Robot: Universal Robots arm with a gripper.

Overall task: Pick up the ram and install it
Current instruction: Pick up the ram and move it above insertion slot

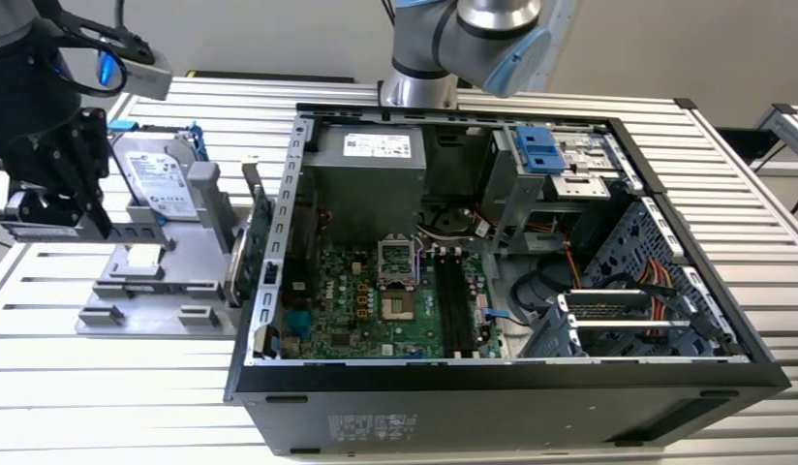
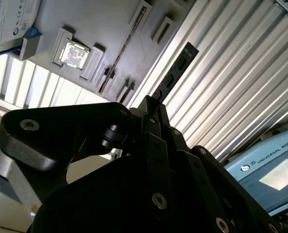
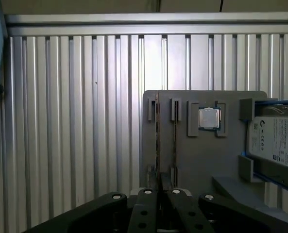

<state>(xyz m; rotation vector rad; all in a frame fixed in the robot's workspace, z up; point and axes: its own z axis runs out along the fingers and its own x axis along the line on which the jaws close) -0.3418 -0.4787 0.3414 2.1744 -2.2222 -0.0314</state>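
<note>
Roughly midway: the pick looks done, the install is not. Gripper (image 2: 151,104) has its fingers pinched tight on the ram (image 2: 177,70). The ram juts out past the tips, chips showing, over the edge of the gray holder (image 2: 105,29) and the ribbed table (image 2: 241,73). I judge it lifted free of its slot, though I cannot tell for sure that it clears the holder. In the exterior view the gripper sits at the exterior view's left, above the holder and well apart from the open case (image 1: 503,378). Long dark slots (image 1: 453,300) on the motherboard (image 1: 360,291) look empty, so seating is left to do. Drive (image 1: 160,179) and a CPU chip (image 3: 209,118) sit in the holder. Writing: a white printed label on the drive, a sticker on the power supply (image 1: 373,179), lettering on the arm's blue cover (image 2: 275,170); none read out.
</note>
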